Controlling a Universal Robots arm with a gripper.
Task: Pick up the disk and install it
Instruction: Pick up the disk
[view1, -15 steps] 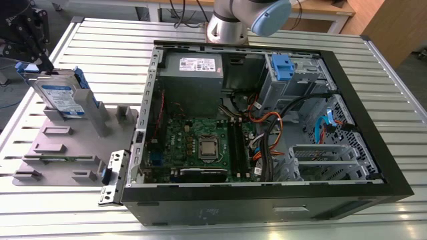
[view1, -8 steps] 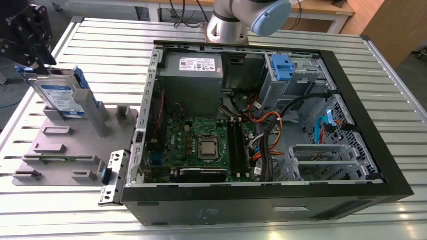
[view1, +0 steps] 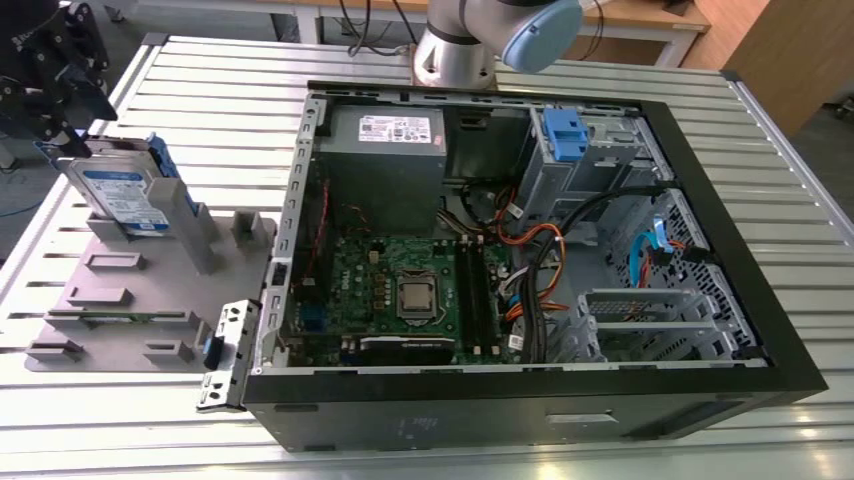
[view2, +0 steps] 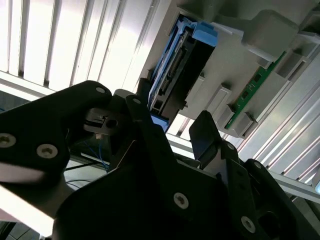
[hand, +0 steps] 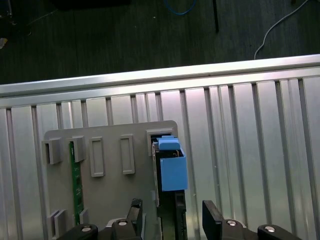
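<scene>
Standing on edge in a slot of the grey holder plate, the disk sits at the exterior view's left, label facing out and blue rails along its sides, just beside the open computer case on the slatted metal table. Your gripper hangs directly over the disk's upper edge. In the first wrist view its two black fingers stand wide apart, one to each side of the disk with a gap on both sides, and they grasp nothing. From these angles it is hard to tell whether the fingertips have dropped below the top edge or hover just clear of it. A green memory module stands in another slot of the same plate, well apart from the disk. Inside the case, the silver cage with the blue latch stands beside the grey power-supply box, above the motherboard.
</scene>
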